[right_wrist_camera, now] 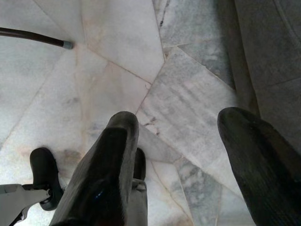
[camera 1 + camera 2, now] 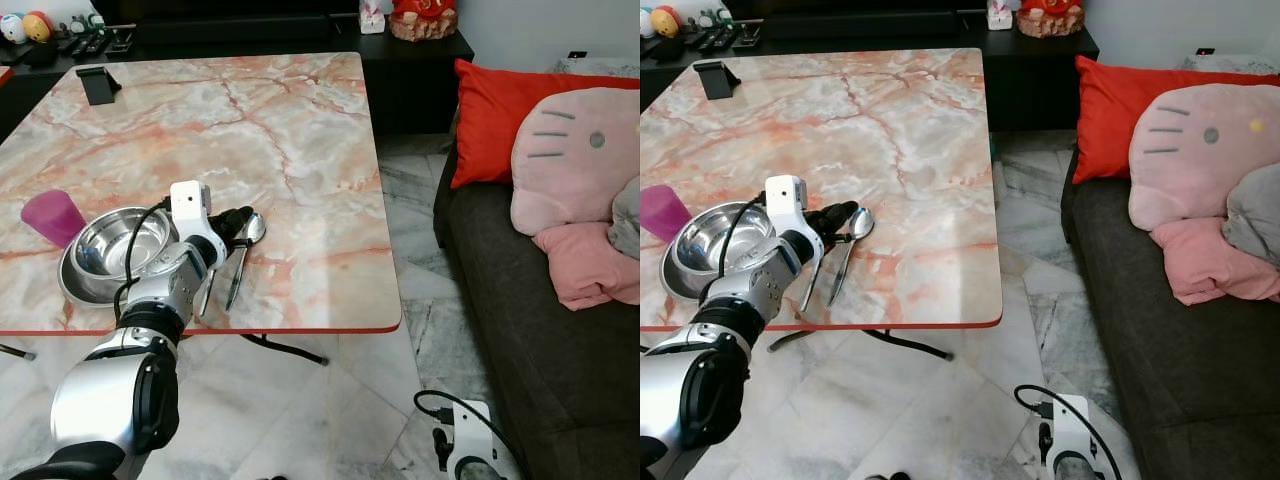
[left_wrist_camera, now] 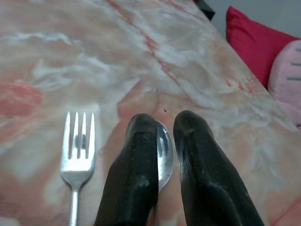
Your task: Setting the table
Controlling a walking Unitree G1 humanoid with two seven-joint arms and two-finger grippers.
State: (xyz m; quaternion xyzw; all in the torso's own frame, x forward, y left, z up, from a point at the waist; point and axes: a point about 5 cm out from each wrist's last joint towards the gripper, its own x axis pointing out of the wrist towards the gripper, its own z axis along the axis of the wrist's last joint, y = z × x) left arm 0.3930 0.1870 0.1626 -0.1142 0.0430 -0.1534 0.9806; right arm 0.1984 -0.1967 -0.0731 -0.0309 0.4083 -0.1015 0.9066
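My left gripper (image 2: 238, 220) reaches over the near part of the marble table (image 2: 260, 120). Its fingers stand close together above a silver spoon (image 3: 165, 151), not holding it. The spoon (image 2: 252, 229) lies low on the tabletop with its handle pointing at the near edge. A fork (image 3: 77, 150) lies parallel beside it, on the bowl's side. A steel bowl (image 2: 120, 245) sits on a plate (image 2: 72, 288) just left of the gripper, with a purple cup (image 2: 52, 217) further left. My right gripper (image 1: 183, 122) hangs open above the floor.
A dark sofa (image 2: 530, 310) with a red cushion (image 2: 490, 120) and pink pillows (image 2: 575, 160) stands right of the table. Between them runs a strip of marble floor (image 2: 410, 230). A black phone stand (image 2: 97, 83) sits at the table's far left. A dark cabinet (image 2: 260, 30) lines the back.
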